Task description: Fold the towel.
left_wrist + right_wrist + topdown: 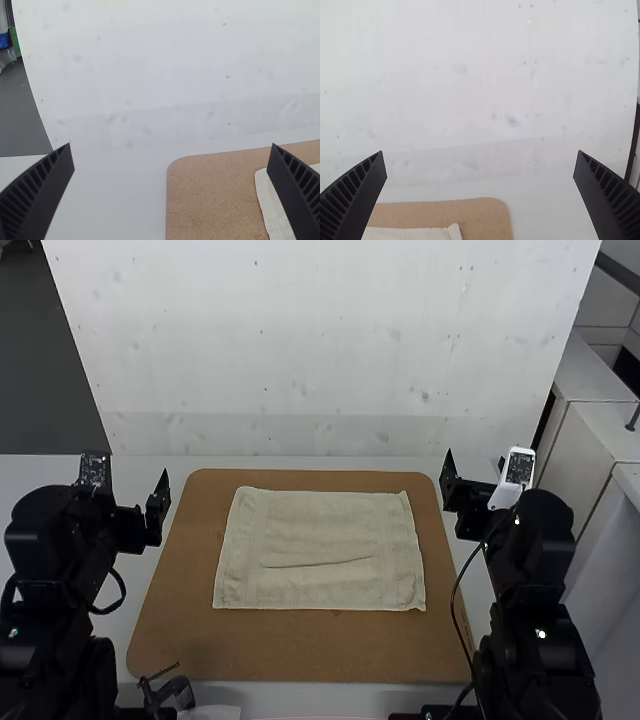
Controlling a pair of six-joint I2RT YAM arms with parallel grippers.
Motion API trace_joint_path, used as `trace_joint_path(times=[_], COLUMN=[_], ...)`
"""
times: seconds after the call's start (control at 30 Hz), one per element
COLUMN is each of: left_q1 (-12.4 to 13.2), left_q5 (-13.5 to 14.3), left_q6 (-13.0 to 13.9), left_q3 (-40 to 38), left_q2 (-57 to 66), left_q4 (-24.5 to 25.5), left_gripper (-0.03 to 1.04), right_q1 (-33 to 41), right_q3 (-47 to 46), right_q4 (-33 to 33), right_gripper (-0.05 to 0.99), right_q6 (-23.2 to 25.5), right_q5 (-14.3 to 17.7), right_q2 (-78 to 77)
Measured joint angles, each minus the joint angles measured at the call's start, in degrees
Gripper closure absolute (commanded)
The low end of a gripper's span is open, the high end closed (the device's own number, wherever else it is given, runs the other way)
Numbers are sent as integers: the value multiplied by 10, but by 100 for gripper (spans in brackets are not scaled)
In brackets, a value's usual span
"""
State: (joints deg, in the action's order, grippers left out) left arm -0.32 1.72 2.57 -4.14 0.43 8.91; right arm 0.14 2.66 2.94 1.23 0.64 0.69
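In the left wrist view the left gripper (171, 145) has its two black, tapered fingers spread wide with nothing between the tips; the brown round-cornered board (215, 195) lies ahead of it, and the pale towel (272, 212) shows beside and partly behind the finger nearer the work, out of its grasp. Such a wide spread would suit coming down over an edge of cloth. In the right wrist view the right gripper (481, 151) is likewise spread and empty, with a small raised bit of towel at a corner on the side towards the left gripper; that lip might give a pinch something to catch. In the high view the towel lies spread on the board, between the two grippers and touching neither, its side edges facing them. Central placing probably lets each arm take its own side, and the board seems meant as a flat working surface on the white table (250, 695). A crease (315, 563) crosses the cloth midway between the grippers; whether it marks an old fold cannot be told. Folding seems still ahead, and pinching matching corners would likely keep the edges even.
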Motion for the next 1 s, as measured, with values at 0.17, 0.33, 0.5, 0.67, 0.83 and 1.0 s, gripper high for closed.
trace_joint_path(times=[0.17, 0.33, 0.5, 0.67, 0.83, 1.0], left_q1=[0, 0, 0, 0, 0, 0], left_q5=[0, 0, 0, 0, 0, -2], left_q6=[0, 0, 0, 1, 2, -1], left_q3=[0, 0, 0, 0, 0, 15], left_q2=[0, 0, 0, 0, 0, 0], left_q4=[0, 0, -4, -9, -11, -25], left_gripper=[1, 1, 1, 1, 1, 2], right_q1=[0, 0, 0, 0, 0, 0], right_q3=[0, 0, 0, 0, 0, 0], right_q4=[0, 0, 0, 0, 0, 0], right_gripper=[-3, -3, -3, -3, -3, -2], right_q6=[-4, -5, -8, -14, -16, -17], right_q5=[0, 0, 0, 0, 0, 0], right_q2=[0, 0, 0, 0, 0, 0])
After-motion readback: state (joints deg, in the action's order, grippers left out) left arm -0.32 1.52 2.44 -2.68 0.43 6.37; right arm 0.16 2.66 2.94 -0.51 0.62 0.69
